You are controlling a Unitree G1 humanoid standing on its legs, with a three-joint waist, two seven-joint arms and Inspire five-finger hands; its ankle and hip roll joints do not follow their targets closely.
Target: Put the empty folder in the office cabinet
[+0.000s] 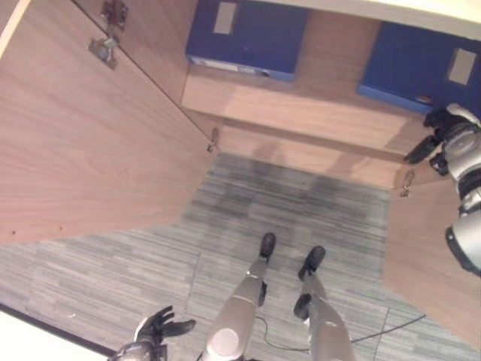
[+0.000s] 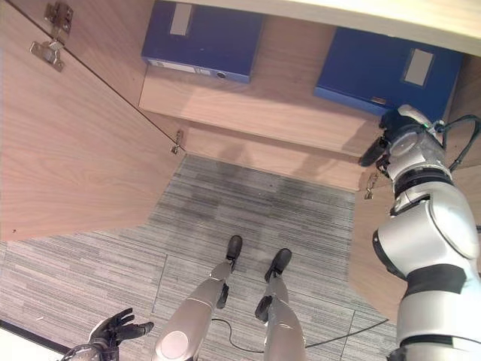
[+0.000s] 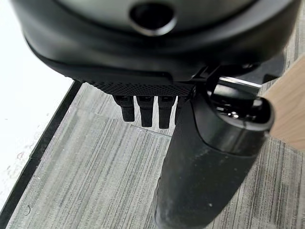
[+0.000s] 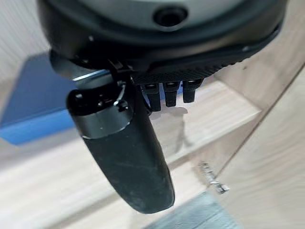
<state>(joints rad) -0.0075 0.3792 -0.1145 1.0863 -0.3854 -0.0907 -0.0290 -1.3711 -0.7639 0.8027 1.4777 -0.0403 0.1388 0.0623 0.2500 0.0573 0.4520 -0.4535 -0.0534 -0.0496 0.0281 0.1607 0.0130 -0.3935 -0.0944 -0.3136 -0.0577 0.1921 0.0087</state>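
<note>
1. I see two blue folders lying on the cabinet shelf (image 2: 263, 105): the left blue folder (image 2: 203, 37) sits toward the left door's side, and the right blue folder (image 2: 387, 71) lies at the right end, just beside my right robot hand (image 2: 391, 143). I judge the right one to be the task's folder, already set inside, though I cannot tell which is the empty one.

2. In its own wrist view the right robot hand (image 4: 143, 143) has straight fingers and a straight thumb, apart and gripping nothing, with the shelf edge and the blue folder beyond it.

3. The left robot hand (image 1: 158, 327) hangs low over the grey carpet (image 1: 301, 218), fingers spread loosely, holding nothing.

4. Risk: the right robot hand is close to the folder's near corner. Pulling back carelessly could let a finger catch that corner and drag the folder off the shelf.

5. Risk: the right cabinet door (image 1: 428, 248) and its hinge (image 2: 369, 186) sit just beside my right arm. A wide swing outward could knock the door.

6. Risk: the left cabinet door (image 1: 83, 135) stands wide open, and closing it would need the left arm raised well clear.
</note>
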